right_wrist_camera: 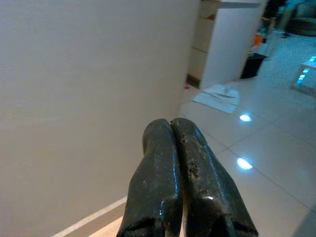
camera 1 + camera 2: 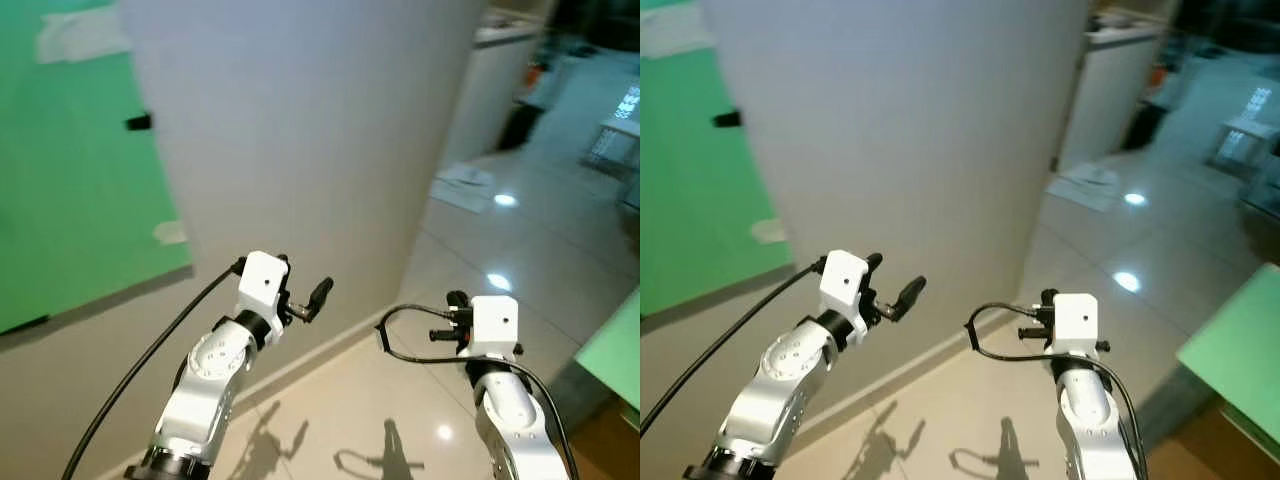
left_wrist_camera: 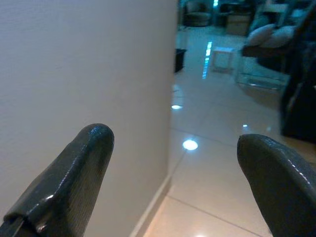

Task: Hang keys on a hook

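Both silver arms are raised in front of a pale wall (image 2: 300, 130). My left gripper (image 2: 303, 282) is close to the wall, and its two black fingers (image 3: 84, 168) stand wide apart with nothing between them. To the right, over the tiled floor, my right gripper (image 2: 447, 318) has its fingers (image 1: 163, 163) pressed together, and I can make out nothing between them. A small black piece (image 2: 138, 122) sticks out from the green panel (image 2: 70, 170) up on the left, blurred and too small to identify. I can make out no keys.
The pale wall ends in a corner (image 2: 440, 150) with glossy tiled floor (image 2: 520, 240) beyond. Papers (image 2: 462, 186) lie on that floor near a white cabinet (image 2: 495, 80). A green tabletop edge (image 2: 615, 350) juts in at the right.
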Controlling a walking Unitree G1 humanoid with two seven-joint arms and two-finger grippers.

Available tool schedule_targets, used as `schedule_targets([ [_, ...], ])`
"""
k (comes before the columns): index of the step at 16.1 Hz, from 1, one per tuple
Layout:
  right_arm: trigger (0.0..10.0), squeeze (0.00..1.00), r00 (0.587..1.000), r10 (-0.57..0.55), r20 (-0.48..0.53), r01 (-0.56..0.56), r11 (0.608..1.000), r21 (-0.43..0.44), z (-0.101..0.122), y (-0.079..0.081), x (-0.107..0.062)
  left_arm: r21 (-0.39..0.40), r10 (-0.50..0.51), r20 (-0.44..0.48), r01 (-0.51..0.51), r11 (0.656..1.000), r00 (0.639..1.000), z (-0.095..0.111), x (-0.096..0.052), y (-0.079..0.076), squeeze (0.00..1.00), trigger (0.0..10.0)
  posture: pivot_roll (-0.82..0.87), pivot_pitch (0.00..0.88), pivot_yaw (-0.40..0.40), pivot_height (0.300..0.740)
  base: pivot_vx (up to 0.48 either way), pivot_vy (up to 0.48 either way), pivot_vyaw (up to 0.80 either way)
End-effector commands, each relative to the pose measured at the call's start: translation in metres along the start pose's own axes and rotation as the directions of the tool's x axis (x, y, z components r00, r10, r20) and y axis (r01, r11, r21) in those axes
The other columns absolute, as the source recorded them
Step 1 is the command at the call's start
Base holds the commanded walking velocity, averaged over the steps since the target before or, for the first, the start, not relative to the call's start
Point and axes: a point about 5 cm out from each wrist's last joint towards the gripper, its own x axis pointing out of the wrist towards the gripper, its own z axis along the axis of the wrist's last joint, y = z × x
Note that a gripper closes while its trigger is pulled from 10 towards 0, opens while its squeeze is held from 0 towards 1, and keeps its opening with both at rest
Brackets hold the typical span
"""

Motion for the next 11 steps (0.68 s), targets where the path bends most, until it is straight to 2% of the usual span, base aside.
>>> schedule_targets([
  [1, 10.0, 0.0, 0.999, -0.014, 0.035, 0.014, 1.0, -0.01, 0.007, -0.002, 0.001, 0.004, -0.005, -0.001, 0.005, 1.0, 1.0, 0.0, 0.001, 0.001, 0.0, 10.0, -0.09, 0.0, 0.005, 0.74, 0.0, 0.0, -0.63],
  [3, 10.0, 0.0, 0.998, -0.021, 0.059, 0.021, 1.0, -0.012, 0.011, -0.006, 0.002, 0.0, -0.007, -0.015, 0.007, 1.0, 1.0, -0.007, 0.0, 0.001, 0.0, 10.0, -0.1, 0.0, 0.007, 0.74, 0.0, 0.0, -0.65],
  [4, 10.0, 0.0, 0.998, -0.026, 0.062, 0.027, 1.0, -0.011, 0.011, -0.007, 0.002, -0.027, 0.031, -0.021, -0.031, 0.999, 0.999, -0.01, 0.0, 0.004, 0.0, 10.0, -0.11, 0.0, 0.006, 0.74, 0.0, 0.0, -0.65],
  [5, 10.0, 0.0, 0.997, -0.032, 0.064, 0.033, 0.999, -0.011, 0.011, -0.008, 0.001, -0.097, 0.078, -0.04, -0.082, 0.992, 0.996, -0.017, -0.001, 0.01, 0.0, 10.0, -0.11, 0.0, 0.006, 0.74, 0.0, 0.0, -0.65],
  [6, 10.0, 0.0, 0.998, -0.032, 0.062, 0.033, 0.999, -0.015, 0.009, -0.008, -0.001, -0.111, 0.154, -0.073, -0.162, 0.981, 0.985, -0.028, -0.005, 0.02, 0.0, 10.0, -0.12, 0.0, 0.008, 0.74, 0.0, -0.428, -0.64],
  [8, 10.0, 0.0, 0.998, -0.032, 0.06, 0.033, 0.999, -0.016, 0.007, -0.009, -0.004, -0.1, 0.147, -0.075, -0.154, 0.983, 0.986, -0.031, -0.006, 0.019, 0.0, 10.0, -0.12, 0.0, 0.004, 0.74, 0.0, -0.458, -0.65],
  [11, 10.0, 0.0, 0.999, -0.023, 0.046, 0.025, 0.999, -0.026, 0.003, -0.01, -0.008, -0.059, 0.068, -0.02, -0.07, 0.996, 0.997, -0.024, -0.003, 0.008, 0.0, 10.0, -0.13, 0.0, 0.0, 0.74, 0.0, -0.446, -0.65],
])
